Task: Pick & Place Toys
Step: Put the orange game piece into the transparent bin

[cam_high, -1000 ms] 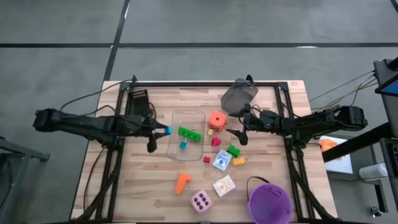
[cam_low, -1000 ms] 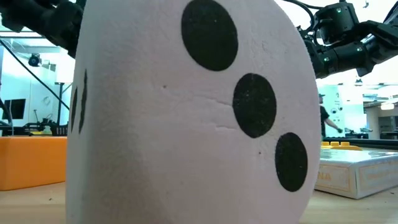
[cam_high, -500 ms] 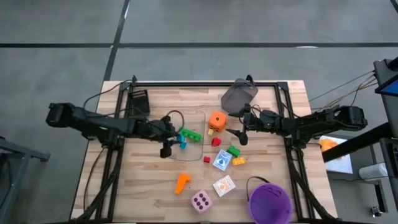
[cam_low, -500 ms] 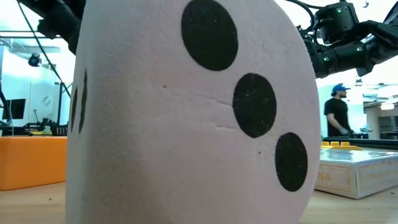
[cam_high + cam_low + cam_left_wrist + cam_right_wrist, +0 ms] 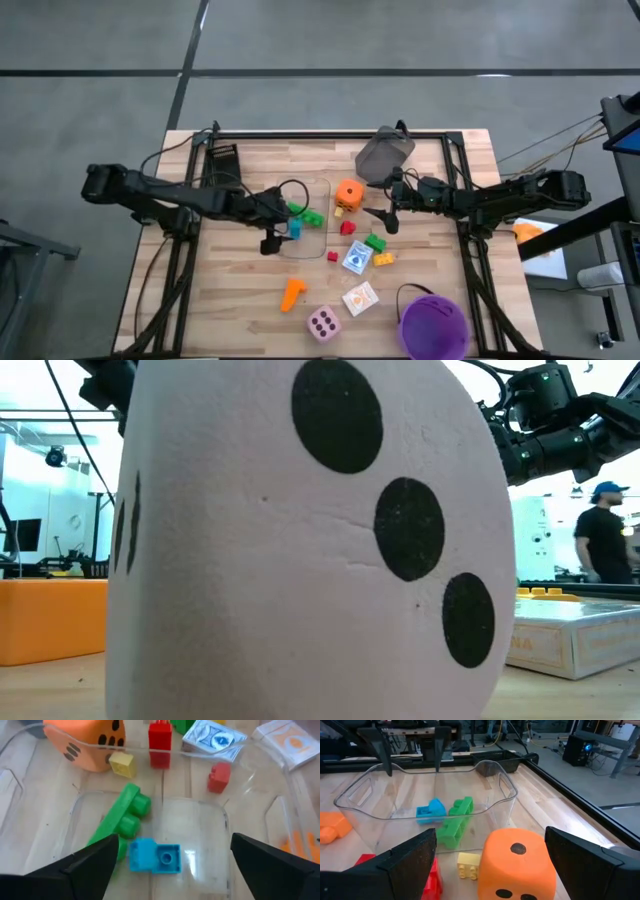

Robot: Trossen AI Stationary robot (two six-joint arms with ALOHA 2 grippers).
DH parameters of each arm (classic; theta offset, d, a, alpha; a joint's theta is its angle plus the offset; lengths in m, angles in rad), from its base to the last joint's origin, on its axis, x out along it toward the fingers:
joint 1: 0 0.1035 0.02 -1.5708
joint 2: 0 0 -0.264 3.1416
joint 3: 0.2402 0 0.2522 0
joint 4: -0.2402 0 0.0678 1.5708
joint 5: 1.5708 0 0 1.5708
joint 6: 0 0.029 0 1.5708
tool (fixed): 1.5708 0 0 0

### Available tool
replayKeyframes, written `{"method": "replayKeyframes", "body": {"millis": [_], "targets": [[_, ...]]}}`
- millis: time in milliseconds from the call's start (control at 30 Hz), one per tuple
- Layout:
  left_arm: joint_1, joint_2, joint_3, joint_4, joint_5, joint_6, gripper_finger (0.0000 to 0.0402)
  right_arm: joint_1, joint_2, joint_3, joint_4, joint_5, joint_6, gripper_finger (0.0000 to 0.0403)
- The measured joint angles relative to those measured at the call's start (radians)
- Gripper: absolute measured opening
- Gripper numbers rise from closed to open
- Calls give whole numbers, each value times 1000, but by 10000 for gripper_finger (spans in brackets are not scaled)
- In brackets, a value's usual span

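Over the clear tray (image 5: pixel 150 751), my left pincer (image 5: pixel 170 865) hangs released above the teal brick (image 5: pixel 155 856) lying inside beside the green brick (image 5: pixel 120 820); I should lift straight up without nudging either; right pincer (image 5: pixel 383 218) waits open by the orange die (image 5: pixel 349 192).

A clear tray (image 5: pixel 322 186) sits mid-table (image 5: pixel 230 300), a grey bin (image 5: pixel 384 154) behind, a purple bucket (image 5: pixel 433 325) in front.
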Motion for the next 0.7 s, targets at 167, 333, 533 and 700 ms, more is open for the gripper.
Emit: {"method": "replayKeyframes", "body": {"millis": [167,333,533,700], "targets": [[-41,-29,19,-12,37,-35,338,0,0,0,1,-3,2,368],[-137,-35,67,-89,47,-140,315,4,0,0,1,-3,9,368],[-263,-35,136,-133,50,-394,315,8,0,0,2,-3,28,368],[-340,-35,140,-103,48,-656,315,8,0,0,1,-3,44,368]]}}
